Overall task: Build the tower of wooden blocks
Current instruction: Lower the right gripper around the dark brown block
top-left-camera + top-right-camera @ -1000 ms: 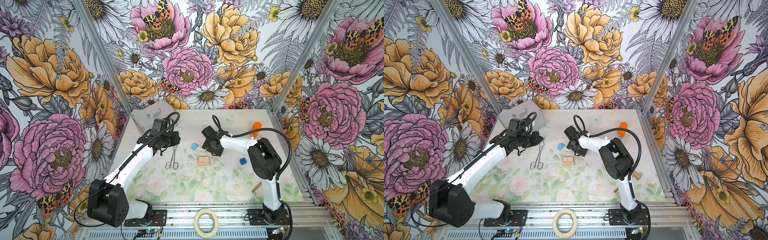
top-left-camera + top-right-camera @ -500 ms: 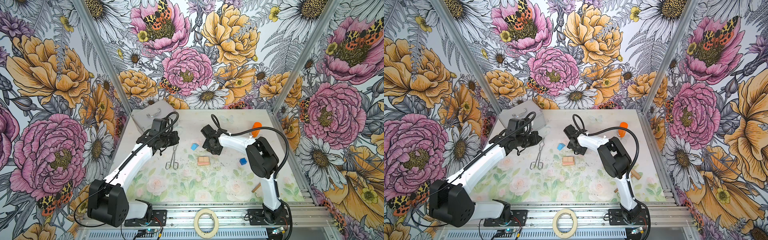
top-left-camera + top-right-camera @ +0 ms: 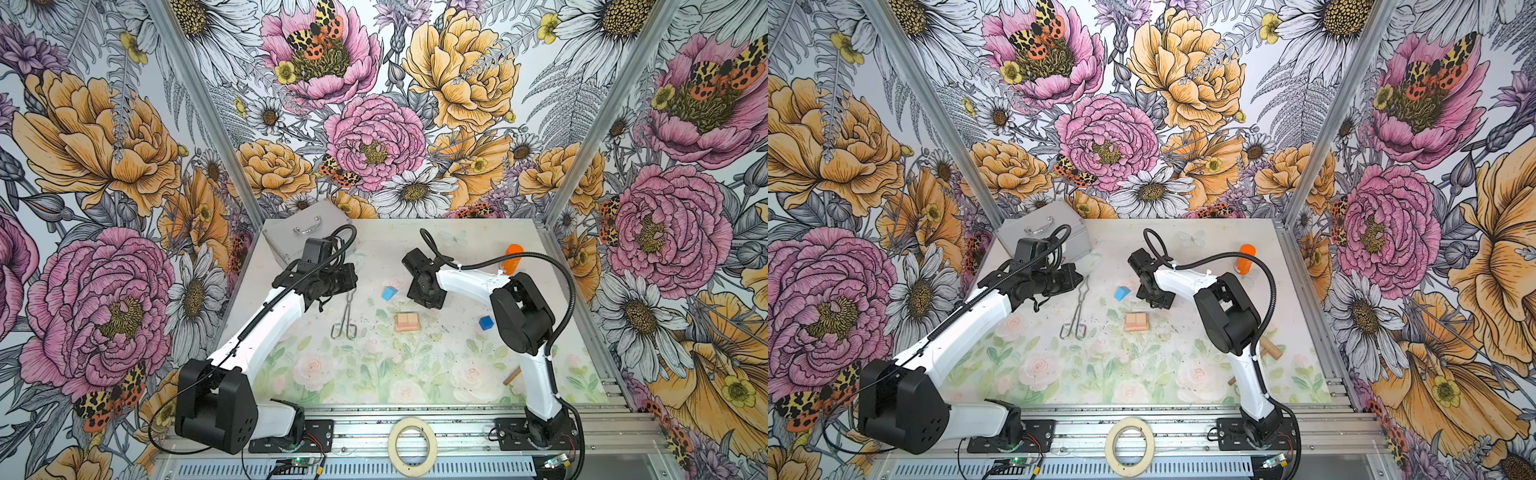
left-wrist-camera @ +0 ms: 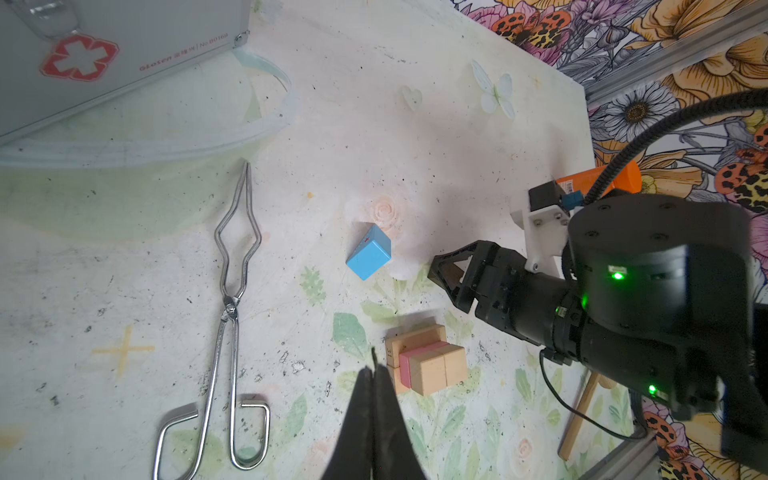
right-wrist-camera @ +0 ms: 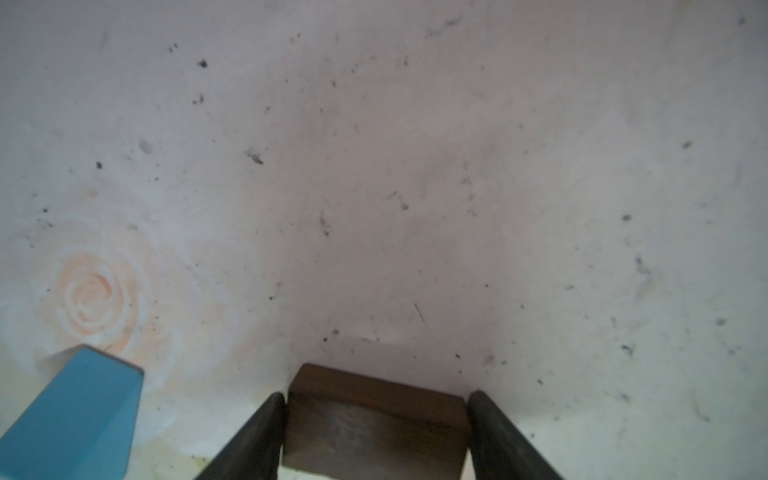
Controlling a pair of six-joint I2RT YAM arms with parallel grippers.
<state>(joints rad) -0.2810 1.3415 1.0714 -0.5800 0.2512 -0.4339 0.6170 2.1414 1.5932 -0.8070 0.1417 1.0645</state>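
Floral walls enclose a worn flower-print mat [image 3: 374, 374]. Near the mat's middle stands the wood block tower [image 3: 407, 322], low so far: tan blocks below, a pink bar across them and two tan cubes on top, as the left wrist view shows [image 4: 424, 361].

From the tower, a light blue block [image 3: 389, 293] lies at 11 o'clock, a darker blue cube [image 3: 485, 322] at 3 o'clock, and the silver tongs [image 3: 345, 316] at 9 o'clock, all apart from it. A silver case [image 3: 299, 232] fills the mat's 10 o'clock corner, an orange bottle [image 3: 513, 257] stands at 2 o'clock, and a thin tan stick [image 3: 512, 376] lies at 4 o'clock.

The right gripper [image 5: 377, 395] sits low at 1 o'clock of the tower, its fingers pressed against both sides of the dark brown bar [image 5: 374, 428], with the light blue block just beside it. The left gripper [image 4: 374, 374] hangs near the tongs' tips with its fingers together, holding nothing.
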